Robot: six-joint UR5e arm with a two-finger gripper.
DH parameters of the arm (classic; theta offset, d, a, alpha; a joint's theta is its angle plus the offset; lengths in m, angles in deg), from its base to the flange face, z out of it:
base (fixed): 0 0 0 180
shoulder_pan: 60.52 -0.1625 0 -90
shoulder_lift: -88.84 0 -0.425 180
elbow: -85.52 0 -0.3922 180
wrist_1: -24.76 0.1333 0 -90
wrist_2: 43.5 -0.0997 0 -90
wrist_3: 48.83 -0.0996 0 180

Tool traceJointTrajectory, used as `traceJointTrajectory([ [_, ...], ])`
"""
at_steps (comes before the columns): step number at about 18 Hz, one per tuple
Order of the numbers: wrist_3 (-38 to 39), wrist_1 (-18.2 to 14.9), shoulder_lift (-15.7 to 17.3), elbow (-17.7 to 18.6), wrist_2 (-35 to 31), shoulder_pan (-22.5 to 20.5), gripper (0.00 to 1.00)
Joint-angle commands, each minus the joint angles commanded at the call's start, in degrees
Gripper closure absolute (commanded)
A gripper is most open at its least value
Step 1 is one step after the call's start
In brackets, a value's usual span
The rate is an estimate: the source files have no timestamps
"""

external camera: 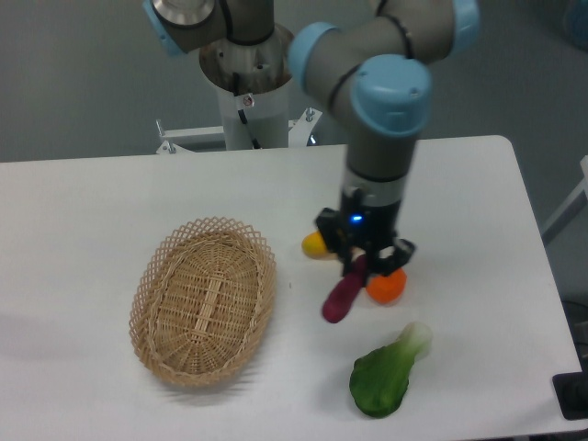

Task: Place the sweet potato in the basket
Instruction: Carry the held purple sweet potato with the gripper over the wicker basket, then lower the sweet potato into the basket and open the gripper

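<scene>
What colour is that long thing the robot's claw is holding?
Dark magenta-purple: the sweet potato, seen in the fixed camera view.

White counter (92, 211), tan oval wicker basket (204, 300) at left centre, yellow fruit (315, 244) partly hidden right of it, orange (389, 287) near that fruit, green bok choy (387, 373) toward the front edge, all resting directly on it
</scene>
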Motion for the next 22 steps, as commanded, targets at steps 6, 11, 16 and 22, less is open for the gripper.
traceJointTrajectory([
  [6, 0.7, 9.5, 1.2, 11.8, -5.8, 7.2, 0.84],
  [11, 0.5, 9.6, -2.0, 12.0, -6.2, 11.9, 0.83],
  [16, -0.8, 10.0, -4.5, 11.9, -7.0, 14.0, 0.81],
  [22, -0.9, 9.9, -6.0, 12.0, -8.6, 15.0, 0.75],
])
